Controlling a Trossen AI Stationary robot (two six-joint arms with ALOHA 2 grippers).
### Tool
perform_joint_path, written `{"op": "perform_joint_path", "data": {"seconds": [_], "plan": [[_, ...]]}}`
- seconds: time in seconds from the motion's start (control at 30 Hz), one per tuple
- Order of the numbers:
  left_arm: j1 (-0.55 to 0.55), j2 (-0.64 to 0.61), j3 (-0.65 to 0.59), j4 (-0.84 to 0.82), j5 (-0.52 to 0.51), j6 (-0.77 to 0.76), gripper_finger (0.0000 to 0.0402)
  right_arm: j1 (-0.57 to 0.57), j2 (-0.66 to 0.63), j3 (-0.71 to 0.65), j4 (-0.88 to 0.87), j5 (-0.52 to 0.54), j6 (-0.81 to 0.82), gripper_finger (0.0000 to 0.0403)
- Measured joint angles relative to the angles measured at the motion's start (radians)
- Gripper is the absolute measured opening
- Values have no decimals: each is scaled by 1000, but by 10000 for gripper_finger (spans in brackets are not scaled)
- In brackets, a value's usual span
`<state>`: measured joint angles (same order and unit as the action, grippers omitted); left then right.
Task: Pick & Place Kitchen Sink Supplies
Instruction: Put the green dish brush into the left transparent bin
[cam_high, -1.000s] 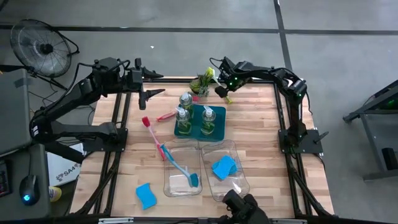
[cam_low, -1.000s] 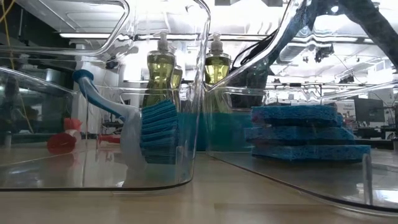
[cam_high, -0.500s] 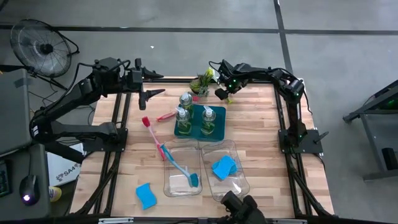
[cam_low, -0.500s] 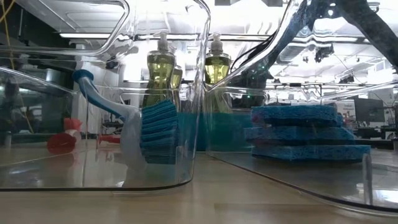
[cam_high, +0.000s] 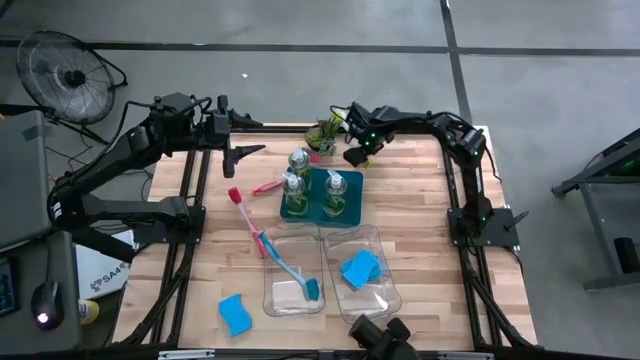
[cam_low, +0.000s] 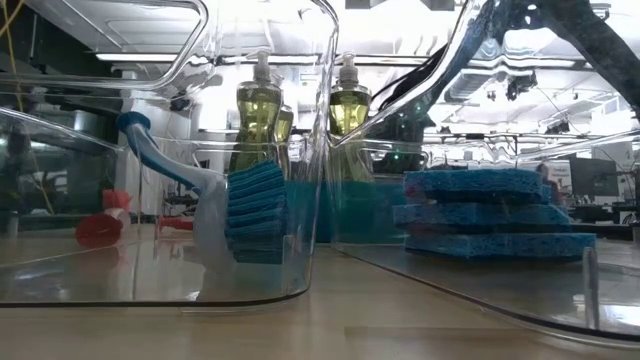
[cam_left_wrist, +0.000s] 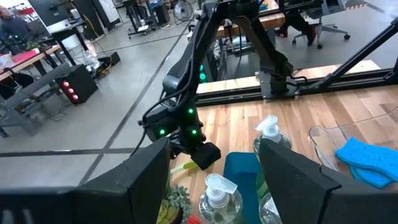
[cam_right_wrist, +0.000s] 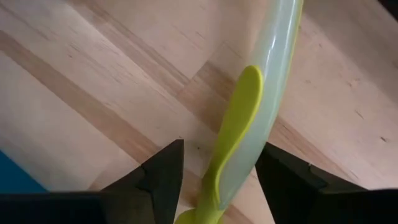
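A yellow-green dish brush (cam_right_wrist: 249, 124) lies on the wood near the table's far edge, beside the potted plant (cam_high: 325, 132). My right gripper (cam_right_wrist: 221, 146) points down over it, open, one finger on each side of the handle. My left gripper (cam_high: 238, 152) hangs open and empty, high over the far left. Three soap bottles (cam_high: 297, 160) stand on the teal tray (cam_high: 310, 210). A red-pink brush (cam_high: 245, 215) lies on the table. A blue brush (cam_high: 295, 270) leans in the left clear bin. Three blue sponges lie stacked in the right bin, another (cam_high: 233, 313) on the table. My right gripper comes from above, its fingers lying across the yellow-green brush's handle (cam_right_wrist: 239, 155), which rests flat on the table. A gap shows at one finger (cam_right_wrist: 165, 177). The other finger (cam_right_wrist: 283, 180) stands close against the handle, and I cannot tell whether it touches.
The two clear bins (cam_high: 275, 300) stand side by side at the near middle. A second red brush (cam_high: 265, 186) lies left of the tray. Bare wood lies to the right of the tray and bins.
My right gripper has sunk a little over the yellow-green brush and shifted slightly toward the plant. The brush has stayed on the table.
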<state>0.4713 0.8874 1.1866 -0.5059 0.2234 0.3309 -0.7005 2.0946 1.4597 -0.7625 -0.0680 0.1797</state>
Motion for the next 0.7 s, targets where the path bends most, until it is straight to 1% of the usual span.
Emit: {"op": "perform_joint_path", "data": {"seconds": [0.13,0.27,0.37,0.6,0.63,0.7], "plan": [[0,0,0,0,0,0,243,11,2,0,0,54,8,188],[0,0,0,0,1,0,243,8,3,0,-5,72,46,177],[0,0,0,0,0,0,243,8,4,0,-4,78,58,155],[0,0,0,-16,1,0,243,6,4,0,-4,83,60,82],[0,0,0,-22,1,0,243,6,4,0,-4,82,60,75],[0,0,0,-25,1,0,243,6,4,0,-4,82,59,74]]}}
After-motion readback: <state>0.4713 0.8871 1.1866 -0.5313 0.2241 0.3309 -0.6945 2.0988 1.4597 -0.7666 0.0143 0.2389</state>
